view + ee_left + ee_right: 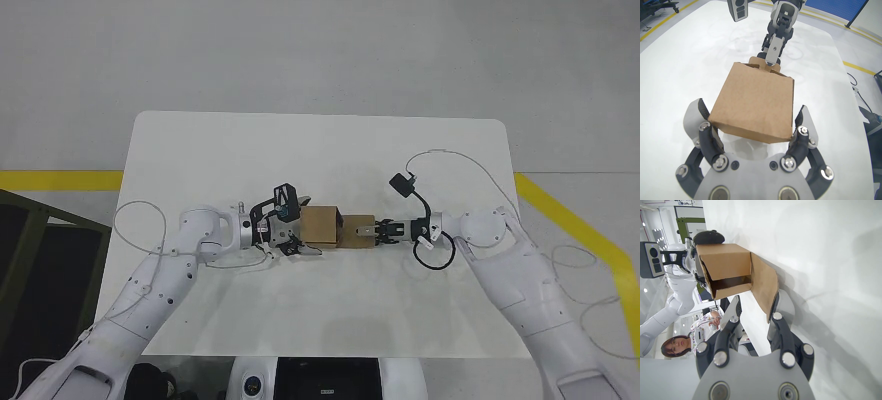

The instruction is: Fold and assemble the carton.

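You are looking at one brown carton [322,226] [755,102], which is held on its side above the middle of the white table [320,150], between your two grippers. Your left gripper [300,232] [751,113] is clamping the carton's closed end, its two fingers pressing on opposite corners. The far end is standing open, with one large flap [763,283] sticking out toward your right gripper [365,230] [757,300]. That gripper's jaws are standing apart. The flap is passing between them and is touching the finger nearer the table.
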You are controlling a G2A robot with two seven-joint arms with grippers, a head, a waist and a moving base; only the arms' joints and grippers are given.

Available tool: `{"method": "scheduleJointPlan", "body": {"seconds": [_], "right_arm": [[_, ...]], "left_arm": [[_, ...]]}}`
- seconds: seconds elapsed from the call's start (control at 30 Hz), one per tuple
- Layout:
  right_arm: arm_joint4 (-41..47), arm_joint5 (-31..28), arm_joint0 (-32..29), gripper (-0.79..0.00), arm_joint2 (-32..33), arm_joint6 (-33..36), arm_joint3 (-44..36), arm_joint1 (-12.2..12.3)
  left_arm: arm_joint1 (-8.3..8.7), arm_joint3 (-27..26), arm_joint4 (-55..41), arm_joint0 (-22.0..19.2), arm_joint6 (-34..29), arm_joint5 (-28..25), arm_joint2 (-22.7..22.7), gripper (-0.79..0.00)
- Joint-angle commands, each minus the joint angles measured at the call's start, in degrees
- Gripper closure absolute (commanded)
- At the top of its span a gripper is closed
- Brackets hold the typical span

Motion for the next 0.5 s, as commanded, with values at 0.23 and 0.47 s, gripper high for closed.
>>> {"method": "scheduleJointPlan", "body": {"seconds": [0.23,0.47], "right_arm": [[4.4,-3.9,2.3,-0.311,-1.9,0.3,1.2,-0.9],[6.5,-5.4,3.2,-0.326,-3.2,1.2,-0.6,-1.4]], "left_arm": [[-0.07,0.0,0.2,0.1,0.0,0.0,-0.2,-0.785],[-0.15,0.0,0.5,0.2,-0.1,0.0,-0.3,-0.785]]}}
